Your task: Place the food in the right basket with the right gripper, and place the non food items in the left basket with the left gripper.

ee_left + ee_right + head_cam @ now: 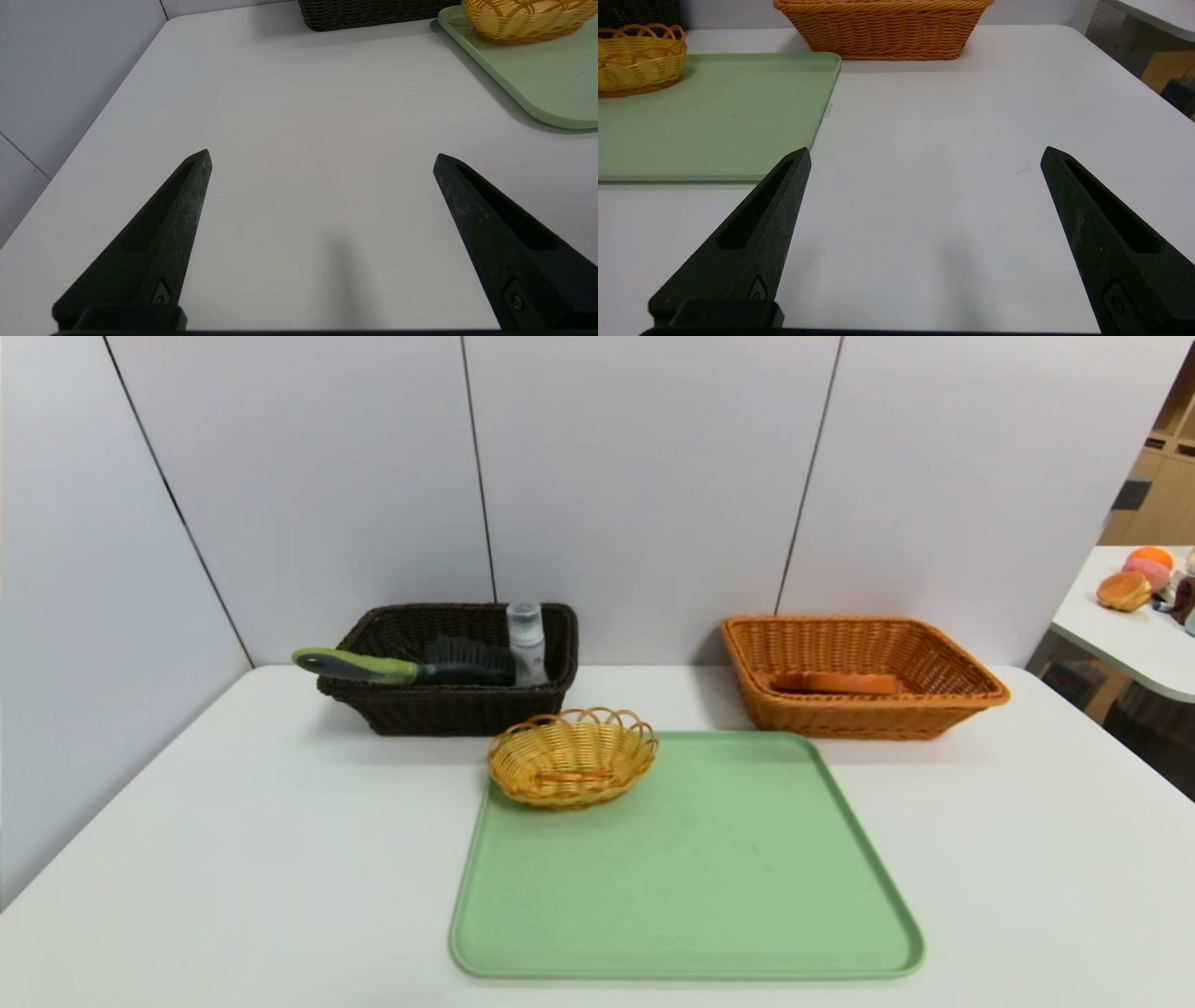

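The dark brown left basket [439, 709] stands at the back left and holds a brush with a green-grey handle [373, 667] and a small clear bottle [526, 644]. An orange food piece [836, 683] lies in the orange right basket [971, 686] at the back right. My left gripper [322, 158] hangs open over bare table at the left, nothing between its fingers. My right gripper [924, 156] is open too, over bare table just right of the green tray [714, 135]. Neither arm shows in the head view.
A small yellow wicker basket [571, 756] sits on the back left corner of the green tray [691, 887], with something orange lying inside it. Wall panels close the back and left. A second table with toy foods [1134, 583] stands far right.
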Robot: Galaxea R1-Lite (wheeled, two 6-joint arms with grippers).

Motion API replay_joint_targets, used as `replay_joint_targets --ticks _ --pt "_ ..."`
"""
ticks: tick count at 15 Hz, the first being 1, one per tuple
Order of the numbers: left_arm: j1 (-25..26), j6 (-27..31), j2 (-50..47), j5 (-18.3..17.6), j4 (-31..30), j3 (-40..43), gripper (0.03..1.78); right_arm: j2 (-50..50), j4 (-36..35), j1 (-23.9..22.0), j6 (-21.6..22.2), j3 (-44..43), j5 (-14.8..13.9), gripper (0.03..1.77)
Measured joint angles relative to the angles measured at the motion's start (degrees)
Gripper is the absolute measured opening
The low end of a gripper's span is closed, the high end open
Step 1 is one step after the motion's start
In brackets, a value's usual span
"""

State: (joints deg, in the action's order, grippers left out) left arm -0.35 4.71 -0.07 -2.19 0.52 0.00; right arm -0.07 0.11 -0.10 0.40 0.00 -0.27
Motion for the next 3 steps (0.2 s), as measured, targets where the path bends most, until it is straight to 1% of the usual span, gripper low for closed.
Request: replay_joint_targets --ticks 3 --pt "0.02 0.2 0.0 0.0 0.0 0.0 1.69 0.0 -0.01 0.0 -0.13 0.0 0.0 1.7"
